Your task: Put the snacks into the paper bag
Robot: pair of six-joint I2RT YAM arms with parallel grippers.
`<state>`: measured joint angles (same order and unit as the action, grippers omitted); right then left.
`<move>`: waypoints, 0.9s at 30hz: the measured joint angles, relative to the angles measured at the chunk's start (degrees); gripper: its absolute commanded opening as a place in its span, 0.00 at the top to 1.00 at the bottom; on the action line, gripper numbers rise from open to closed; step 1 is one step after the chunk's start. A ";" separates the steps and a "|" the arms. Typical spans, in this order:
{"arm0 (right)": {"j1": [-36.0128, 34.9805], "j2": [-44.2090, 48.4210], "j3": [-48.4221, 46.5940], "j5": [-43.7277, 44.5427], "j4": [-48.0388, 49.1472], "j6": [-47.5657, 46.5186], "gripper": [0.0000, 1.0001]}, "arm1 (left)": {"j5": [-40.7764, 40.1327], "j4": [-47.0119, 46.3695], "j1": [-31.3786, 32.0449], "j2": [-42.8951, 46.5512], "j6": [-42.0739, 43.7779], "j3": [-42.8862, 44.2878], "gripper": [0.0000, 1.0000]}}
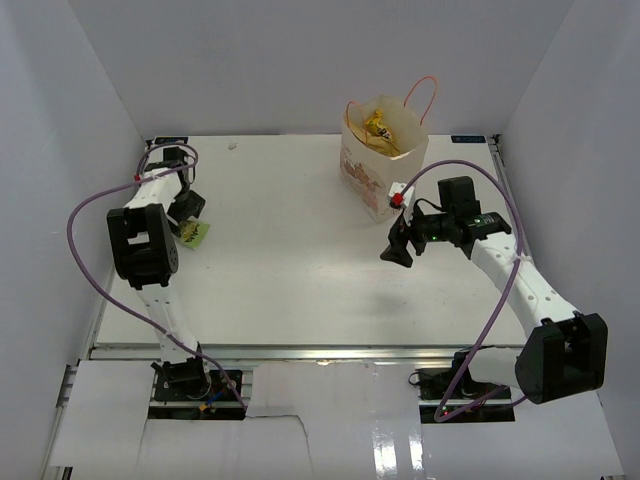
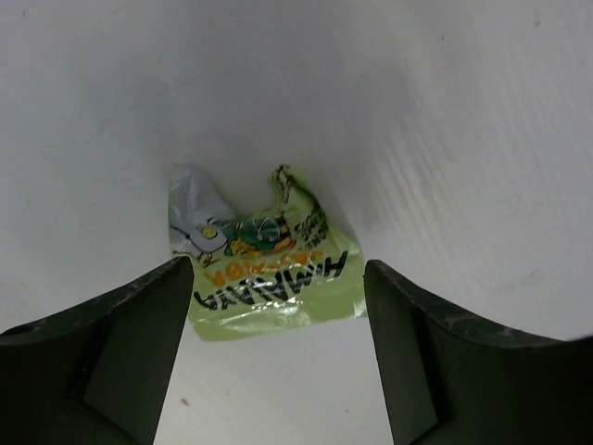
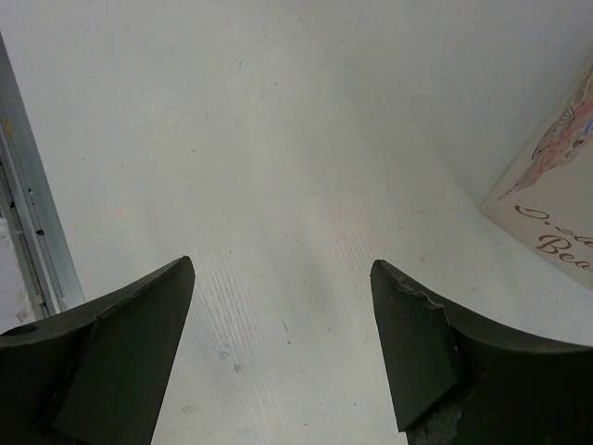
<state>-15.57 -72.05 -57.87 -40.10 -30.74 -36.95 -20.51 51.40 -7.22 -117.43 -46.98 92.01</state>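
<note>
Paper bag [image 1: 385,165] at upper right already holds a yellow packet [image 1: 378,124]. The light-green packet [image 2: 269,250] lies unbagged on the bench [image 1: 300,270]. The released left hand [image 2: 278,267] straddles it. The right hand [image 3: 282,266] is released and empty.

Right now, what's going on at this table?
Two arms are packing snacks into a paper bag at the back of the table. The left gripper is open above a light-green packet lying near the left edge, not yet gripping it. The right gripper is open and empty, next to the bag. A yellow packet shows inside the bag.
</note>
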 measured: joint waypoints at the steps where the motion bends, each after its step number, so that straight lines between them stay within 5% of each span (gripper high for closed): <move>1: 0.11 0.15 0.00 -0.50 0.11 -0.04 0.17 | -0.35 0.39 -0.07 -1.36 0.02 1.62 0.16; 7: 0.13 0.61 0.37 -2.64 0.72 -0.07 0.17 | -1.60 2.75 -0.52 -6.97 -0.02 6.60 0.25; 11: 0.13 0.59 0.68 -3.39 0.72 -0.04 0.18 | -2.34 4.09 -0.59 -7.74 0.13 7.26 0.53; 19: 0.13 0.59 0.68 -7.63 -0.02 -0.48 0.19 | -0.74 3.48 -1.03 -5.95 1.51 5.27 0.91; 27: -9.70 -1.88 0.61 -11.61 1.75 7.06 0.21 | 24.26 -10.95 0.76 11.43 3.17 -17.86 0.96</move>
<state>-25.28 -73.93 -57.25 -51.70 -28.99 -29.89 3.75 40.45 -6.46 -106.00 -43.81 74.15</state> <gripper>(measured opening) 0.789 0.196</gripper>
